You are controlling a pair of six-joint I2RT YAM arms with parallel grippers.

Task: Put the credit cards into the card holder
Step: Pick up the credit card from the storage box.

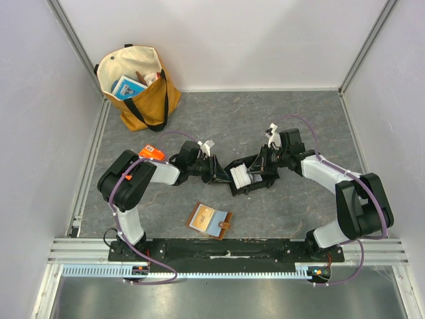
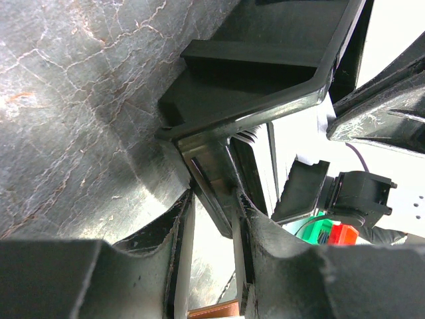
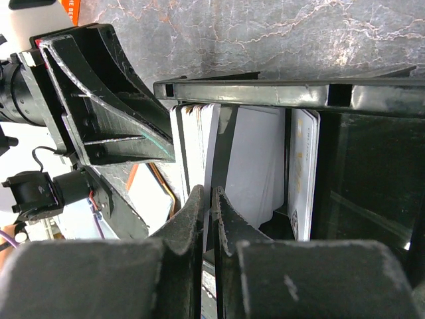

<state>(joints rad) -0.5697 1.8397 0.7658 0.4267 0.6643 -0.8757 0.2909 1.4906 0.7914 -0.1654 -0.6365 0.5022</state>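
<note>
Pincer tips on the right arm come first. The right pincer [image 3: 208, 194] is clenched almost shut, and it appears to be nipping the exposed edge of a single card at one end of the stack of credit cards [image 3: 259, 159]. Whether a second card is caught with it cannot be told. The cards stand on edge, packed close together, inside the black tray [image 3: 292, 93].

On the tray's left end the left pincer [image 2: 214, 199] is clamped on a wall of the tray, bracing it against the pull.

The step in hand looks like drawing one card free. That calls for a slow pull straight along the card's own plane, so the neighbouring cards do not ride out with it. The left arm should hold the tray firmly and not twist it.

Nearer the arm bases and slightly left of the tray, apart from it, the card holder [image 1: 211, 220] lies flat on the worktop [image 1: 299, 119], seemingly open. The card will need to reach a pocket edge-on. An orange packet [image 1: 151, 153] sits by the left arm, and a tote bag [image 1: 136, 90] stands at the far left.
</note>
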